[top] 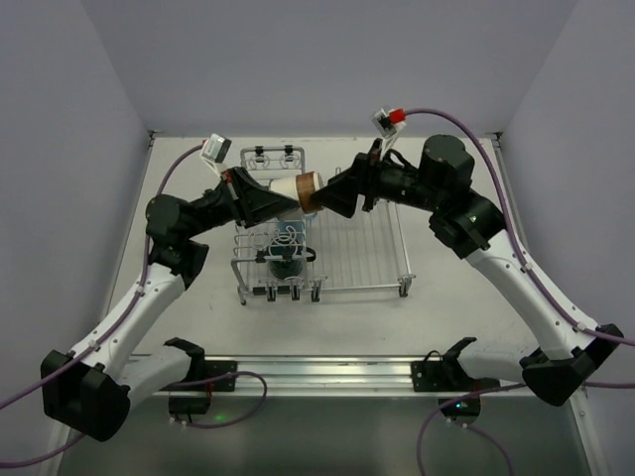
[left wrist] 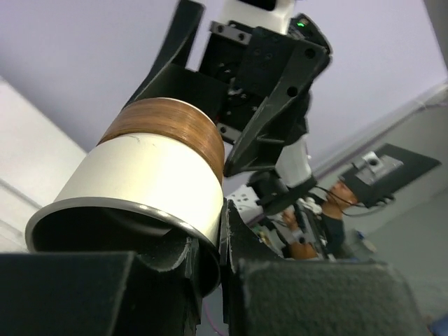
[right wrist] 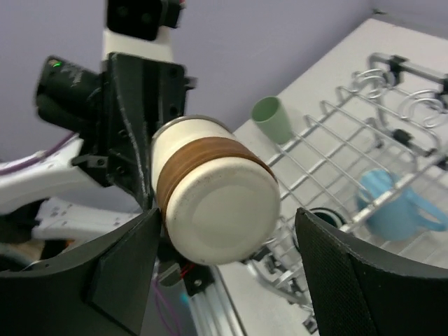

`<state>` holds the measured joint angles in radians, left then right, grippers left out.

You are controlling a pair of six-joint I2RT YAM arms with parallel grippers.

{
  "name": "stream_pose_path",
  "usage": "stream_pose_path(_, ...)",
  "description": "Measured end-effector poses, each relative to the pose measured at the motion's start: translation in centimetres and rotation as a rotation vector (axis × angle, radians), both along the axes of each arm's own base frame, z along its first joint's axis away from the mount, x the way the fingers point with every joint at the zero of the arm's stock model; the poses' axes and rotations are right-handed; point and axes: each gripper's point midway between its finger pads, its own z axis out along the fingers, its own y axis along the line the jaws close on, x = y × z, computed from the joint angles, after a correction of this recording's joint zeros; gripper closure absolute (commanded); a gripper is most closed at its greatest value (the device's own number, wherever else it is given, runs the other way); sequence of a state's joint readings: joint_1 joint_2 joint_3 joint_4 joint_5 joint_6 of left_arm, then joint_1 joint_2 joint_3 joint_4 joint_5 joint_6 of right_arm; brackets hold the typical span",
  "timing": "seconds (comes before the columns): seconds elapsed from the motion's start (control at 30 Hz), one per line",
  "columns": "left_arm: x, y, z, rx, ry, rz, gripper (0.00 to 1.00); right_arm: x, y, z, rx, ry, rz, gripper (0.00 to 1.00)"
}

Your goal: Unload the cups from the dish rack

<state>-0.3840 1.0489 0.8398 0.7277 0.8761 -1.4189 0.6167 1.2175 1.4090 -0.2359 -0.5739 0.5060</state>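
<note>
Cup position: the brown-banded cup (top: 298, 190) hung in the air above the raised end of the dish rack (top: 367, 260), between the two grippers; it touched neither rack nor tabletop (top: 476, 327)
Cup axis: its long axis lay roughly level, running from one arm across to the other
Cup pointing: the mouth faced the left gripper (top: 289, 204); the flat cream base faced the right gripper (top: 323, 198)
Left jaws: nearly closed, pinching the rim wall, one finger inside the mouth and one outside; this looked like the only grip on the cup
Right jaws: spread wide around the base end; one finger sat just beside the banded side, though contact could not be told; the other stood clear of it; nothing was held
Risk, sag: the grip took only a thin edge of rim, so the weight of the body could probably swing the base downward or slide the cup out
Risk, bump: if the right jaws closed off-centre, the nearer finger would likely push first and lever the rim loose
Risk, timing: a release by the left before the right had closed would probably drop the cup onto the rack, where the light-blue mug (top: 288, 238) and the dark teal cup (top: 285, 266) sat below
</note>
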Motion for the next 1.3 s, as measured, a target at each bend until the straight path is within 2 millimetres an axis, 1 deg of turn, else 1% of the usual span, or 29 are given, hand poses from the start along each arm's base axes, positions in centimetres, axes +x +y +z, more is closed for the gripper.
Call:
stream_pose_path(0.07,1.4,1.3,-0.7,0.041,0.007,0.07,1.0,1.9,-0.1,-0.5,-0.046,0.016,-0.08,0.18)
stream_pose_path(0.13,2.7,2.9,-1.2,0.083,0.008,0.141,1.0,4.6,-0.6,-1.1,-0.103,0.028,-0.193,0.15)
stream_pose_path(0.17,3.4,3.8,-1.1,0.106,0.001,0.185,1.0,6.0,-0.9,-1.7,-0.136,0.036,-0.248,0.14)
stream_pose_path(0.2,3.9,4.6,-0.8,0.127,-0.013,0.221,1.0,7.4,-1.2,-2.4,-0.168,0.043,-0.299,0.08)
stream_pose_path(0.27,4.6,5.9,0.0,0.17,-0.06,0.287,1.0,9.6,-2.0,-4.4,-0.236,0.07,-0.386,0.02)
stream_pose_path(0.33,5.0,7.0,0.5,0.214,-0.109,0.345,1.0,11.0,-2.8,-7.1,-0.313,0.109,-0.446,0.01)
stream_pose_path(0.43,6.0,8.8,0.3,0.301,-0.134,0.443,1.0,12.6,-3.6,-10.2,-0.41,0.166,-0.507,0.01)
stream_pose_path(0.57,8.4,11.9,-1.0,0.433,-0.095,0.612,1.0,14.8,-4.6,-12.9,-0.511,0.203,-0.584,0.01)
stream_pose_path(0.7,10.7,15.1,-4.0,0.584,0.002,0.79,1.0,16.1,-6.0,-14.9,-0.582,0.235,-0.636,0.01)
stream_pose_path(0.8,11.7,17.3,-6.4,0.69,0.086,0.889,1.0,16.8,-7.1,-16.0,-0.618,0.256,-0.667,0.01)
stream_pose_path(0.9,12.8,18.7,-8.8,0.782,0.155,0.926,1.0,17.3,-8.1,-16.7,-0.645,0.273,-0.694,0.01)
stream_pose_path(1.0,14.1,20.1,-12.1,0.887,0.241,0.95,1.0,17.9,-8.8,-17.2,-0.661,0.281,-0.714,0.01)
stream_pose_path(1.07,14.6,20.7,-14.3,0.957,0.292,0.956,1.0,18.2,-9.2,-17.4,-0.678,0.288,-0.727,0.01)
stream_pose_path(1.13,14.8,21.0,-16.2,1.014,0.331,0.954,1.0,18.5,-9.5,-17.4,-0.694,0.297,-0.732,0.01)
stream_pose_path(1.23,15.0,20.9,-18.4,1.097,0.363,0.941,1.0,19.3,-9.6,-17.2,-0.716,0.294,-0.75,0.01)
stream_pose_path(1.3,15.1,20.7,-19.6,1.14,0.381,0.928,1.0,19.4,-9.8,-17.6,-0.734,0.3,-0.751,0.01)
